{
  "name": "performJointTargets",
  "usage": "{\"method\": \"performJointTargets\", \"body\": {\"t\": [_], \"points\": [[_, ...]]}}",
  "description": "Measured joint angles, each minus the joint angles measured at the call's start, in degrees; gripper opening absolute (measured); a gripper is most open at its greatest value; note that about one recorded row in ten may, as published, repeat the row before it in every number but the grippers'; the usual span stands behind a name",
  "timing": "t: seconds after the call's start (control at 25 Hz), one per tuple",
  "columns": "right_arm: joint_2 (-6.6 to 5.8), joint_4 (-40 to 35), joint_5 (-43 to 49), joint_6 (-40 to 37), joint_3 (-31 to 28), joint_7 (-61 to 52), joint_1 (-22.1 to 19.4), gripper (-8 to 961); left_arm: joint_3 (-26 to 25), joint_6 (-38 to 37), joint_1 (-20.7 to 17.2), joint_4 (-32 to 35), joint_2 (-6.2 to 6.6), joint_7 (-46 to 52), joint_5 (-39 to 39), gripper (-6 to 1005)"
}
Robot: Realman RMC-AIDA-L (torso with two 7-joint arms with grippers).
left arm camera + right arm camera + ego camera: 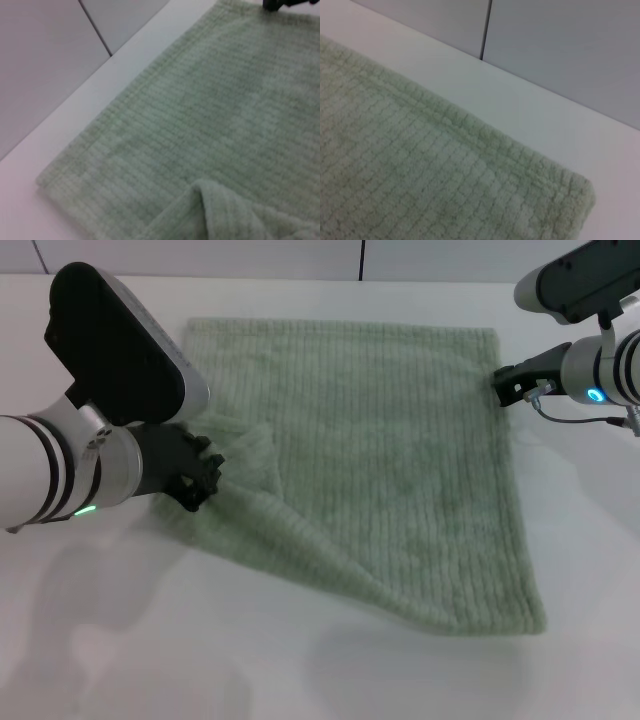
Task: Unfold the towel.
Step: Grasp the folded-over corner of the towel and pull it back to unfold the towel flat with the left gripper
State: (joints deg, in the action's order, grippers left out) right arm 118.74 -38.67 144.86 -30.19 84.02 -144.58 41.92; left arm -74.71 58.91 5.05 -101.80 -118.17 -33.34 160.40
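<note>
The towel (400,470), a pale mint-green ribbed plush cloth, lies nearly flat on the white table (150,640). It's soft, limp. Your left gripper (200,483) pinches its bunched left edge; your right gripper (507,386) sits at its far right corner, whether spread or closed I cannot tell.

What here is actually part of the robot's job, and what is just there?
Part of the job:
- towel, mostly spread flat, one corner bunched
- left gripper, at the bunched corner
- right gripper, at the towel's far right edge

Just there:
- white table
- wall panels behind it
</note>
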Motion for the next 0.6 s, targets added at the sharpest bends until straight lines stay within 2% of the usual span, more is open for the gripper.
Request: {"method": "performJointTargets", "body": {"t": [0.04, 0.52, 0.6], "points": [[0.0, 0.0, 0.02, -0.02, 0.0, 0.0, 0.0, 1, 0.22, 0.03, -0.02, -0.02, -0.03, -0.01, 0.76, 104], [0.0, 0.0, 0.08, -0.21, 0.0, 0.0, -0.02, 1, 0.23, -1.51, -0.05, -0.47, -0.09, 1.55, 4.92, 532], [0.0, 0.0, 0.08, -0.22, 0.0, 0.0, -0.02, 1, 0.24, -2.35, -0.04, -0.53, -0.11, 1.66, 4.9, 578]]}}
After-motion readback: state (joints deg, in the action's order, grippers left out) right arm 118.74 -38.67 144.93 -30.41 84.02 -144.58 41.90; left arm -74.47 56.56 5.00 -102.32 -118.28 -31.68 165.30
